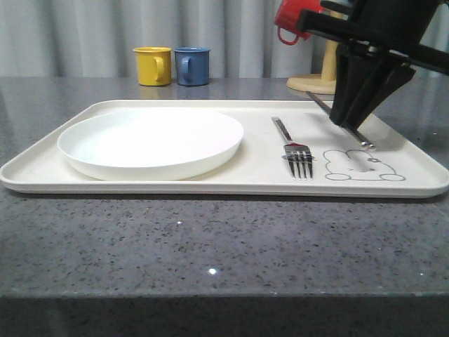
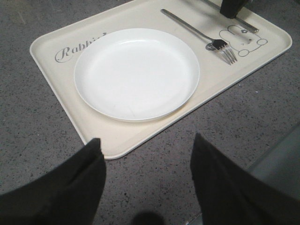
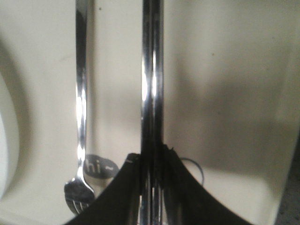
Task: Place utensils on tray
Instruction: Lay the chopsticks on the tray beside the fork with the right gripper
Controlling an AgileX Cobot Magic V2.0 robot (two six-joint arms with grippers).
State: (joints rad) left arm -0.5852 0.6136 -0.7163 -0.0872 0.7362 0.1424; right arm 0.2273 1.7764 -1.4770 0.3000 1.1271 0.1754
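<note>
Right now the fork [image 1: 296, 151] lies flat on the tray [image 1: 210, 184], beside the plate [image 1: 151, 144]. Behind it, the right claw [image 1: 349, 121] pinches the chopsticks [image 1: 363, 140], tips just above the tray. Letting go early, they might roll. The left claw [image 2: 145, 154] is wide apart.

The large cream rectangular tray [image 2: 51, 51] with rounded corners carries grey cursive script reading "Rabbi", its last letter hidden behind the round white plate [image 2: 136, 72]. In the right wrist view, the same tray shows a small grey speech bubble [image 3: 100, 167] printed with "hi~" in pale letters, beside the fork's neck.
</note>
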